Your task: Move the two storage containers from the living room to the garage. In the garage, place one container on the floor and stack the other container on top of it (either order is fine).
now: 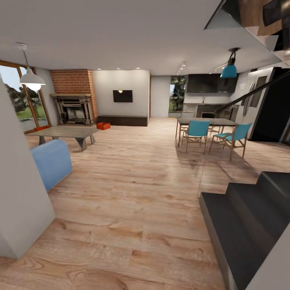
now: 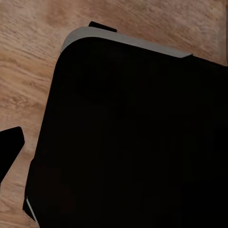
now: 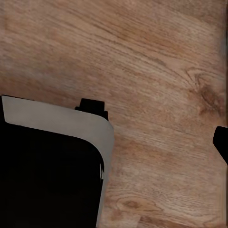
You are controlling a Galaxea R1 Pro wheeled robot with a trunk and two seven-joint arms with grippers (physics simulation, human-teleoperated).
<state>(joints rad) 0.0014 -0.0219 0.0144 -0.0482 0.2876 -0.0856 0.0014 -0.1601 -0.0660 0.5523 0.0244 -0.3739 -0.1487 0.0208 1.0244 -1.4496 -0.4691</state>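
The head view looks across the living room (image 1: 133, 161) with its light wood-plank floor (image 1: 133, 189), toward the red brick chimney (image 1: 74, 81) and the stone fireplace (image 1: 73, 108) at the far left. One orange-red storage container (image 1: 103, 125) sits on the planks just right of the fireplace, in front of a low dark bench (image 1: 123, 120) below a wall-mounted screen (image 1: 122, 96). A second orange-red shape (image 1: 41, 128) shows at the foot of the glass garden doors (image 1: 24, 100), behind a grey coffee table (image 1: 66, 132) — probably the other container, though too small to be sure. A blue armchair (image 1: 52, 162) stands nearer on the left; a dining table (image 1: 205, 121) with turquoise chairs (image 1: 196, 132) is on the right, and dark stairs (image 1: 249, 217) fill the near right corner. Both wrist views look down on wood planks and the robot's dark base (image 2: 133, 137) — a dark tip (image 2: 10, 145) intrudes at each edge, but whether either pincer is released or clenched I cannot tell.
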